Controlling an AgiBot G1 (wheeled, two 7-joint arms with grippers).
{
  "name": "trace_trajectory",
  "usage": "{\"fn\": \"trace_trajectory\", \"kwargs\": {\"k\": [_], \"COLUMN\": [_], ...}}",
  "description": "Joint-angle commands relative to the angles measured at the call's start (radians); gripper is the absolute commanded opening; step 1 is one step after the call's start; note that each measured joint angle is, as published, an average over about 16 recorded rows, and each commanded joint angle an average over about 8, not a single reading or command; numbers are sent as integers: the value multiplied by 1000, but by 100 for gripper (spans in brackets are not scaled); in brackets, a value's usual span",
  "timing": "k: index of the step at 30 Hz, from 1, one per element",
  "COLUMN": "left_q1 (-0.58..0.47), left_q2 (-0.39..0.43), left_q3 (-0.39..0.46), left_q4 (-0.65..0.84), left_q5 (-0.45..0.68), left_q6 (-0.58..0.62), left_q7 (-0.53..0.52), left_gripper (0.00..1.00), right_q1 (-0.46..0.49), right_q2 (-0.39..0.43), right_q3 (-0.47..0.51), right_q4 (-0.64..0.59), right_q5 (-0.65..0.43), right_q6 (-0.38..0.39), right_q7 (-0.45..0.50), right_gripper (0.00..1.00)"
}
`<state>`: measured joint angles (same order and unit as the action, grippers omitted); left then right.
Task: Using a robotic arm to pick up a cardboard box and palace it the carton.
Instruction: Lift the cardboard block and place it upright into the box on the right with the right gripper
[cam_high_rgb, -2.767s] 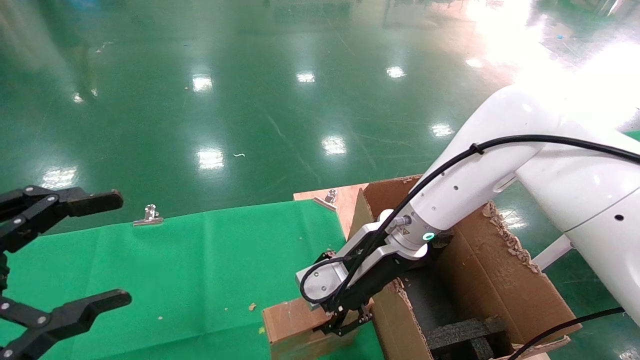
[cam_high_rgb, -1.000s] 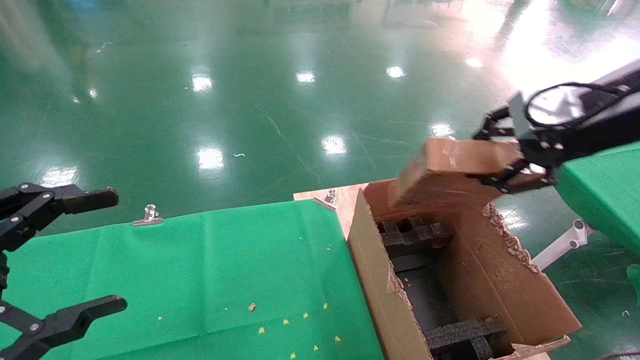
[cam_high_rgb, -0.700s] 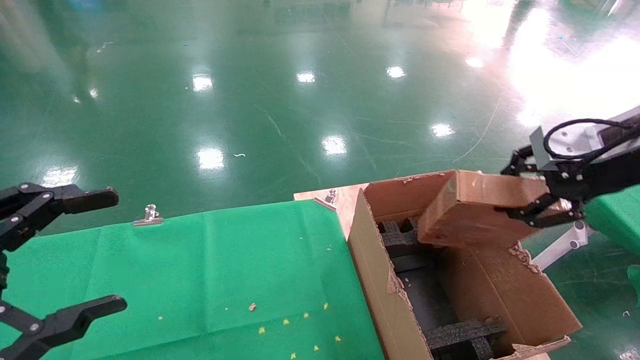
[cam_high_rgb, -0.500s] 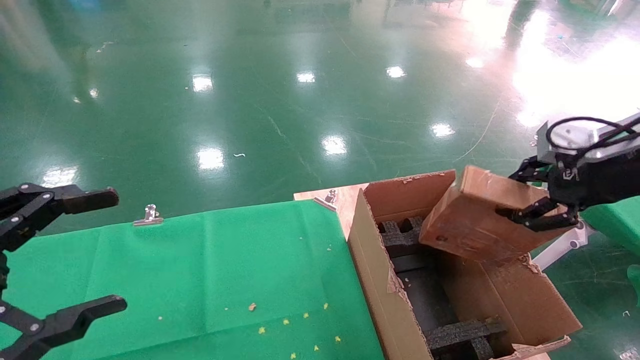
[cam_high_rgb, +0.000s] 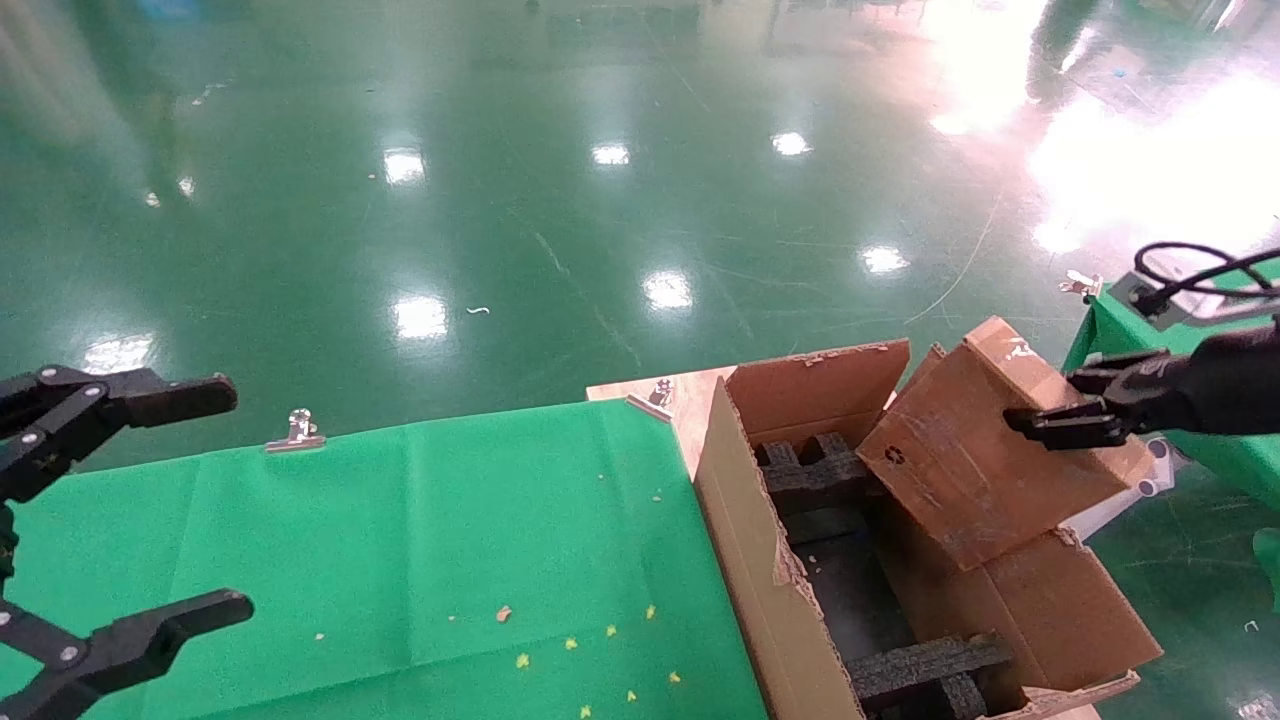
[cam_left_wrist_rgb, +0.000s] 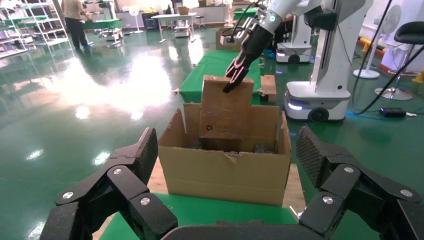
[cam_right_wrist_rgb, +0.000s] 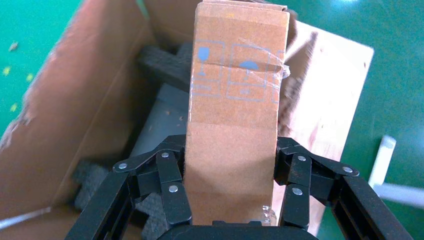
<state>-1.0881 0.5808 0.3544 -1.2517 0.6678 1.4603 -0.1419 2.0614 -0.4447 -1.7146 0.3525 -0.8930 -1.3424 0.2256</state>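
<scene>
The small cardboard box (cam_high_rgb: 980, 450) is tilted steeply, its lower end inside the right side of the large ragged carton (cam_high_rgb: 750, 560). My right gripper (cam_high_rgb: 1060, 412) is shut on the box's upper end, above the carton's right wall. In the right wrist view the fingers (cam_right_wrist_rgb: 170, 185) clamp both sides of the box (cam_right_wrist_rgb: 235, 100), above the carton's black foam blocks (cam_right_wrist_rgb: 165, 65). The left wrist view shows the box (cam_left_wrist_rgb: 225, 107) standing in the carton (cam_left_wrist_rgb: 225, 172) under the white robotic arm (cam_left_wrist_rgb: 280, 10). My left gripper (cam_high_rgb: 120, 510) is open and parked at the far left.
A green cloth (cam_high_rgb: 400, 540) with small crumbs covers the table left of the carton, held by metal clips (cam_high_rgb: 297, 432). A wooden board edge (cam_high_rgb: 680, 400) shows behind the carton. Another green table (cam_high_rgb: 1230, 455) stands at the right. Glossy green floor lies all round.
My right gripper took the box from the table beside the carton, carried it up and over, and has lowered it into the carton's right side, tilting it steeper. The left gripper has not moved.
</scene>
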Motion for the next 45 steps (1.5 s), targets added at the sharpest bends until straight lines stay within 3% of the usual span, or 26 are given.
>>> {"fn": "trace_trajectory", "kwargs": {"k": [1,15,32,37,45], "left_q1": [0,0,0,0,0], "left_q2": [0,0,0,0,0], "left_q3": [0,0,0,0,0], "left_q4": [0,0,0,0,0], "left_q5": [0,0,0,0,0], "left_q6": [0,0,0,0,0], "left_q7": [0,0,0,0,0], "left_gripper": [100,100,100,100,100], "right_q1": [-33,-219,-217,-174,-94], "right_q2": [13,132,124,86,49], "right_q3": [5,2,1,-25,-92], "right_q4": [1,165,180,221,337], "right_q5": [22,129,127,52,-118], "right_q6": [30,243,245,272,338], "right_q7": [33,214,224,322,574], "right_gripper": [0,0,0,0,0]}}
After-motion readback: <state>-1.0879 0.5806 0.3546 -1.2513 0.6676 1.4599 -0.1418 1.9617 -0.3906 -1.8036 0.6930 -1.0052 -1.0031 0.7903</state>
